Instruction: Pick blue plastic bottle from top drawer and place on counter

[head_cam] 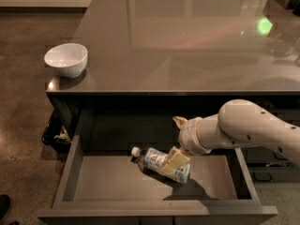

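The blue plastic bottle point(158, 162) lies on its side on the floor of the open top drawer point(108, 184), white cap pointing left. My gripper point(177, 141) has reached into the drawer from the right and is open. One cream finger point(175, 159) lies over the bottle's right half, and the other fingertip point(179, 121) is further back, apart from the bottle. The bottle rests on the drawer floor. The counter point(187, 41) stretches behind the drawer, glossy and reflective.
A white bowl point(66, 59) stands on the counter's front left corner. Narrower dark drawers point(274, 165) lie to the right behind my arm. A dark bin with scraps point(56, 132) sits left of the drawer on the brown floor.
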Controlling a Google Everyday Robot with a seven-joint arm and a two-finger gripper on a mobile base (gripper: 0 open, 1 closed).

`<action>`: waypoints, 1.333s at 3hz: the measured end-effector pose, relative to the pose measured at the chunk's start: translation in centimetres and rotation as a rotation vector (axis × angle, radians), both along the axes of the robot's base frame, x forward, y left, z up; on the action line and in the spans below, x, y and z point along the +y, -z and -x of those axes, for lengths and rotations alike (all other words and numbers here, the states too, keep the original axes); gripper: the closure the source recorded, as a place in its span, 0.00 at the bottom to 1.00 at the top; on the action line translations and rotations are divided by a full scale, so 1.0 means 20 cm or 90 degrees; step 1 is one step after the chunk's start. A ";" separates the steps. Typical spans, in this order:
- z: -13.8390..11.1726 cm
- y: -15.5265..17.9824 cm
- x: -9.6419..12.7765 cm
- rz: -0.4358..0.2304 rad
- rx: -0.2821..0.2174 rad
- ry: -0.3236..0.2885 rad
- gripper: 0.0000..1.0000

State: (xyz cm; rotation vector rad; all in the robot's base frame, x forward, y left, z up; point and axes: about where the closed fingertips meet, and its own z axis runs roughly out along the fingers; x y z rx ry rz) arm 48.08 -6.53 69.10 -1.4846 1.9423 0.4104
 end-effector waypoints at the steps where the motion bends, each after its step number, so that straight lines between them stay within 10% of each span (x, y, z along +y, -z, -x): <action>1: 0.00 0.00 0.00 0.000 0.000 0.000 0.00; 4: 0.02 0.39 0.08 -0.032 0.049 -0.015 0.00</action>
